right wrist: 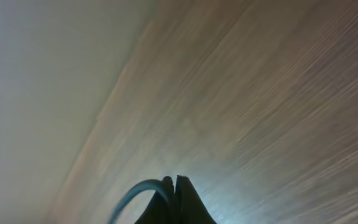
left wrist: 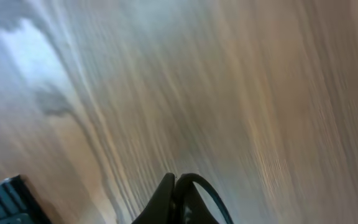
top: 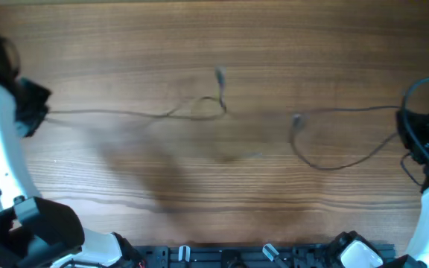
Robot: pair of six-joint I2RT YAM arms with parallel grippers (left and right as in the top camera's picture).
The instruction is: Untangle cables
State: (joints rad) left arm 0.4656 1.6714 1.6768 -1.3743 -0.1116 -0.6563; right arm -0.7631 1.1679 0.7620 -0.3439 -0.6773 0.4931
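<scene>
Two thin black cables lie apart on the wooden table. The left cable (top: 125,114) runs from my left gripper (top: 42,112) rightward to a small loop (top: 211,109) and a plug end (top: 219,74). The right cable (top: 348,110) runs from my right gripper (top: 406,119) leftward to a plug (top: 296,120), then curves down and back right (top: 334,167). Both grippers are shut on a cable. In the left wrist view the shut jaws (left wrist: 174,182) pinch a dark strand (left wrist: 209,188). In the right wrist view the shut jaws (right wrist: 172,182) pinch a strand (right wrist: 135,191). Both wrist views are motion-blurred.
The wooden table (top: 222,201) spreads across the overhead view. The arm bases and a black rail (top: 259,254) sit along the front edge. A thicker black robot wire (top: 423,85) loops above the right arm. The table's far edge (right wrist: 117,81) shows in the right wrist view.
</scene>
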